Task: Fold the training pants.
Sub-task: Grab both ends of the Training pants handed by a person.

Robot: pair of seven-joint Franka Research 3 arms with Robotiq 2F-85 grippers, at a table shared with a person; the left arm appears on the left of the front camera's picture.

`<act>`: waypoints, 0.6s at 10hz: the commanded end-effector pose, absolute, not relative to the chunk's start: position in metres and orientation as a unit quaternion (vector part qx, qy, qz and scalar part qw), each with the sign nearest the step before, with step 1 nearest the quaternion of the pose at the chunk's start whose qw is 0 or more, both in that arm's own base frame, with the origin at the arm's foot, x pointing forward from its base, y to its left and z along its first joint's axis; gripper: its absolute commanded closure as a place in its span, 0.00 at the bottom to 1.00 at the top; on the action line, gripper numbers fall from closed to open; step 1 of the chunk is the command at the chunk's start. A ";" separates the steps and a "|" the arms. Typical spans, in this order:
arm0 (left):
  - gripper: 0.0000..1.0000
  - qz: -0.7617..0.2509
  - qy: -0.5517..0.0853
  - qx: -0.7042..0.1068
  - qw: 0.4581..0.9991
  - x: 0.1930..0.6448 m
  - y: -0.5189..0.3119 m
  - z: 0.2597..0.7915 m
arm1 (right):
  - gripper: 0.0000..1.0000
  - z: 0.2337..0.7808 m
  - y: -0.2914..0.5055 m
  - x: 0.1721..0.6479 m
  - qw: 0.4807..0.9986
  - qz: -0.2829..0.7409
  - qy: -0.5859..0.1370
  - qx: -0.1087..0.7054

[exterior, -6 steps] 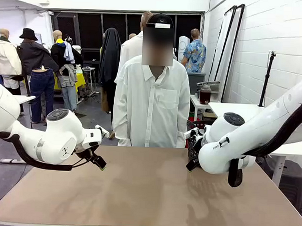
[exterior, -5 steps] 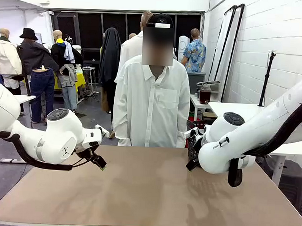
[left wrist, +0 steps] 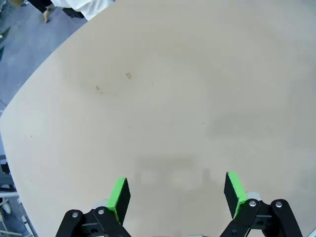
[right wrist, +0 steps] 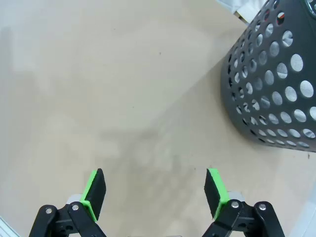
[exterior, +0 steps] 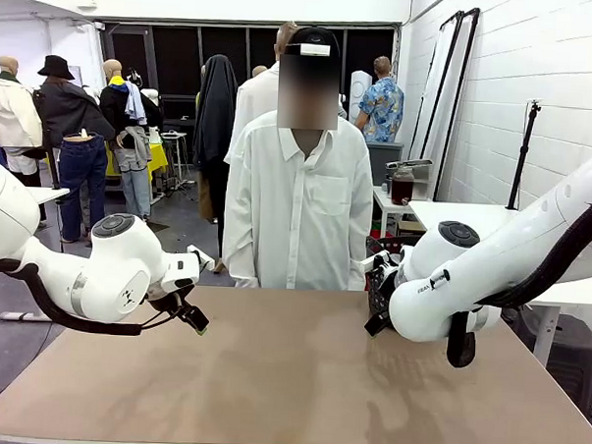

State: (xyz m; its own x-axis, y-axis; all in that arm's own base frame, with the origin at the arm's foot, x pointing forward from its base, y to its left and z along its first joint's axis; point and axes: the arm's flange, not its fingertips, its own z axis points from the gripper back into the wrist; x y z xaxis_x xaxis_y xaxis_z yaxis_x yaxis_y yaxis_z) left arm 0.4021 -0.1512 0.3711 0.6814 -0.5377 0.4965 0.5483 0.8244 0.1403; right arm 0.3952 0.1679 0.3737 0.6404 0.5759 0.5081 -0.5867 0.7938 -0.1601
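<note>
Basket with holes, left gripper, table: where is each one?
Basket (right wrist: pixel 276 89): right wrist view, on its perforated grey wall.
Left gripper (left wrist: pixel 176 177): left wrist view, midway between its open green-padded fingertips.
Table (exterior: pixel 289 379): front view, on its bare brown top.

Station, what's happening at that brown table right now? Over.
Left gripper, right gripper: jaws open, empty, over brown table. Folding not started. Dark grey perforated plastic basket near right gripper; person in white shirt standing opposite.

We see left arm (exterior: pixel 117 273) & right arm (exterior: pixel 490 270): glossy white, dark joint caps (exterior: pixel 112 225), black cables (exterior: pixel 37 299). Jaws black w/ green pads (left wrist: pixel 118 195). Person (exterior: pixel 297 202): white button shirt (exterior: pixel 276 221), chest pocket.
</note>
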 end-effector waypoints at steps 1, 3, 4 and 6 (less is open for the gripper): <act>0.00 -0.295 -0.268 -0.010 0.917 0.402 -0.151 0.371 | 0.00 0.374 0.168 0.395 0.906 0.321 -0.277 0.010; 0.00 -0.295 -0.268 -0.010 0.917 0.402 -0.151 0.371 | 0.00 0.374 0.168 0.395 0.906 0.321 -0.277 0.010; 0.00 -0.295 -0.268 -0.010 0.917 0.402 -0.151 0.371 | 0.00 0.374 0.168 0.395 0.906 0.321 -0.277 0.010; 0.00 -0.295 -0.268 -0.010 0.917 0.402 -0.151 0.371 | 0.00 0.374 0.168 0.395 0.906 0.321 -0.277 0.010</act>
State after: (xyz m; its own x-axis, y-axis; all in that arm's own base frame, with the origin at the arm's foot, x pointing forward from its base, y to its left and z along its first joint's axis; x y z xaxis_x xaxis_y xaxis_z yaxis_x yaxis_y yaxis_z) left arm 0.4020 -0.1514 0.3711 0.6811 -0.5381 0.4965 0.5487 0.8241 0.1405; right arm 0.3952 0.1679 0.3737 0.6404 0.5759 0.5081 -0.5867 0.7938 -0.1601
